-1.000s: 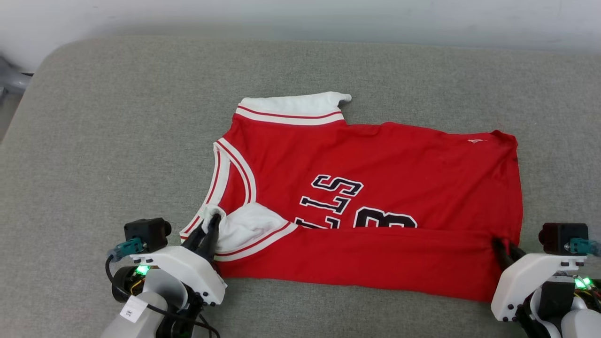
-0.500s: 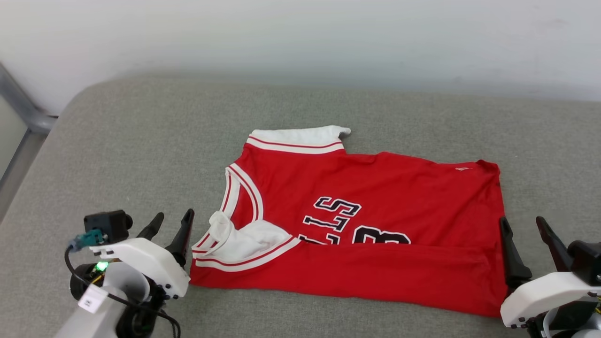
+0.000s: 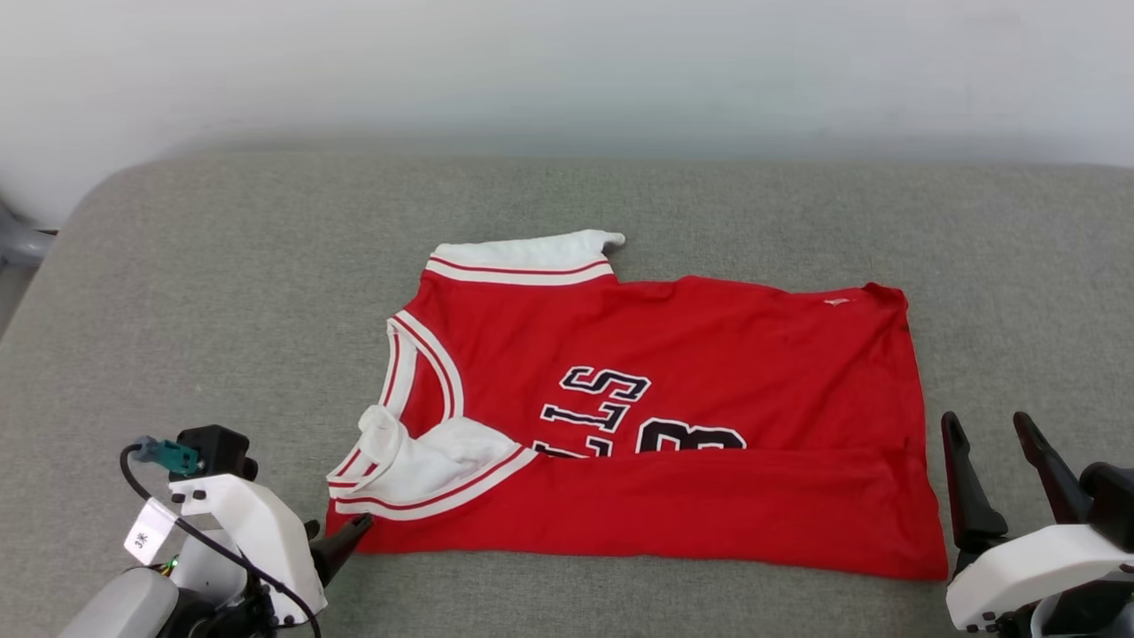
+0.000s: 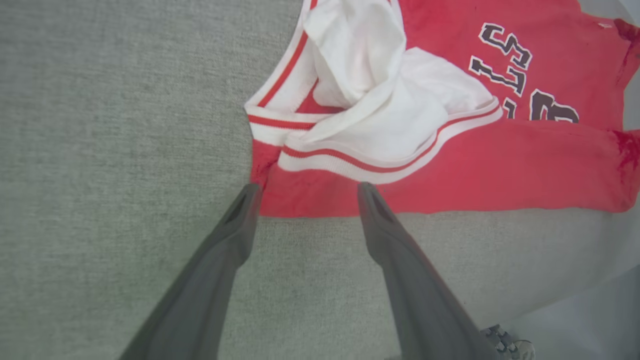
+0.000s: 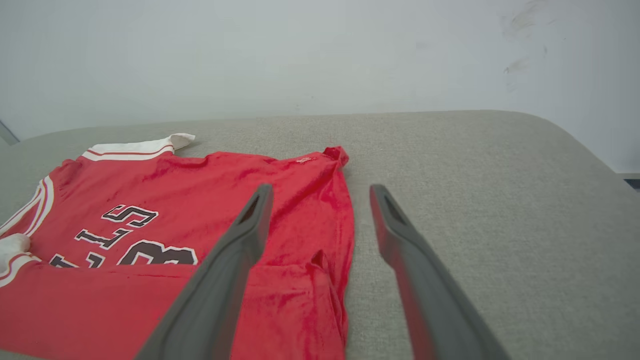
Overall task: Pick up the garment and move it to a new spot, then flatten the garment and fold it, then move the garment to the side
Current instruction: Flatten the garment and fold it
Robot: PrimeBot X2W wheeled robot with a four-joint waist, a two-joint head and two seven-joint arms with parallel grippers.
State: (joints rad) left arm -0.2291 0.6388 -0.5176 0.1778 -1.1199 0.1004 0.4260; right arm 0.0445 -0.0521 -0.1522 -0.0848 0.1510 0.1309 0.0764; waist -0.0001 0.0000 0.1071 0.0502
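Grey cushion (image 3: 221, 292) spreads across the head view, with a pale wall (image 3: 567, 71) behind it. On the middle of the cushion the garment (image 3: 673, 354) lies flat, neck to the left and hem to the right. Its near edge is folded up over the lower part of the black-and-white lettering. Some white cloth (image 3: 532, 257) sticks out at the far side, and more (image 3: 425, 452) is bunched at the near left corner. The left gripper (image 3: 337, 536) sits low at the lower left, its dark tip just beside that near left corner. The right gripper (image 3: 986, 424) stands released at the lower right, fingers spread, just beside the hem and apart from it.

Seen from the left wrist, the left gripper (image 4: 307, 189) is released, with its fingers wide apart. Both tips reach the near folded edge of the garment (image 4: 450, 165), below the striped trim. Whether they touch the cloth cannot be told. Bare cushion (image 4: 100, 150) lies to the left.

From the right wrist, the right gripper (image 5: 321, 190) is likewise spread and grips nothing. One finger crosses in front of the hem end of the garment (image 5: 150, 175), the other over bare cushion (image 5: 475, 175). Beyond them the wall (image 5: 250, 50) carries faint smudges at the upper right.
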